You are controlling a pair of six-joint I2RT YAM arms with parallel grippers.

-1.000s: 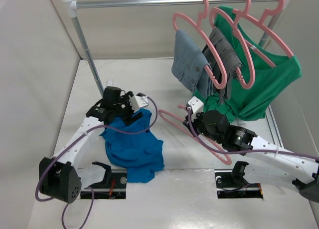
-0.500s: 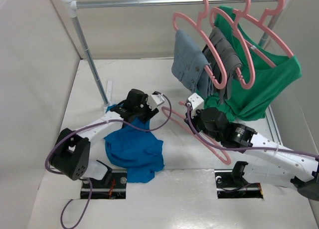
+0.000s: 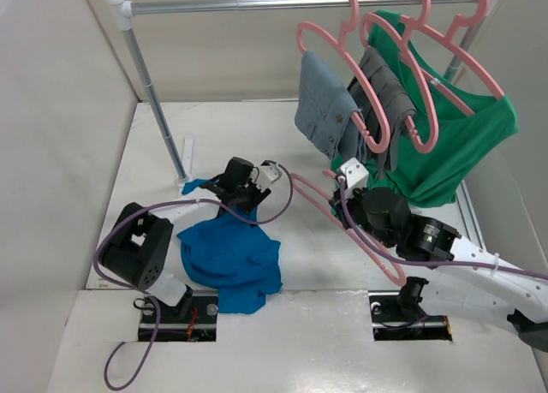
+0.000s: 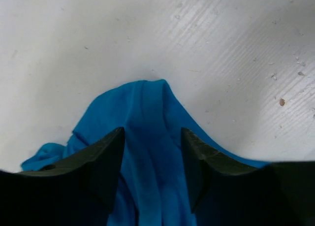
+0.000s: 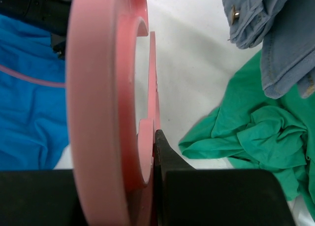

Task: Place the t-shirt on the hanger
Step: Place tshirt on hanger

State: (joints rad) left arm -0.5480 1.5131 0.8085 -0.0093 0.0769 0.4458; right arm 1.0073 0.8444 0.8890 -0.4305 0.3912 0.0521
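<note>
The blue t-shirt (image 3: 229,254) lies crumpled on the table left of centre, with one corner reaching toward the rack foot. My left gripper (image 3: 224,194) sits low on its far edge. In the left wrist view its fingers (image 4: 106,157) stand apart, astride a raised fold of the t-shirt (image 4: 147,113). My right gripper (image 3: 351,206) is shut on the pink hanger (image 3: 312,196), which slants from near the shirt toward the front right. In the right wrist view the hanger (image 5: 98,88) is pressed against the dark finger (image 5: 165,154), and the t-shirt (image 5: 29,103) shows at the left.
A clothes rack rod (image 3: 257,1) spans the back, and its left post (image 3: 154,93) stands just behind the shirt. Pink hangers on the rod carry a denim garment (image 3: 325,102), grey cloth (image 3: 390,102) and a large green shirt (image 3: 462,145), whose hem (image 5: 246,132) pools on the table beside my right gripper.
My left arm folded and swung its gripper right, then down onto the shirt's far edge. My right gripper shifted slightly right with the hanger. The shirt's bulk stayed put.
</note>
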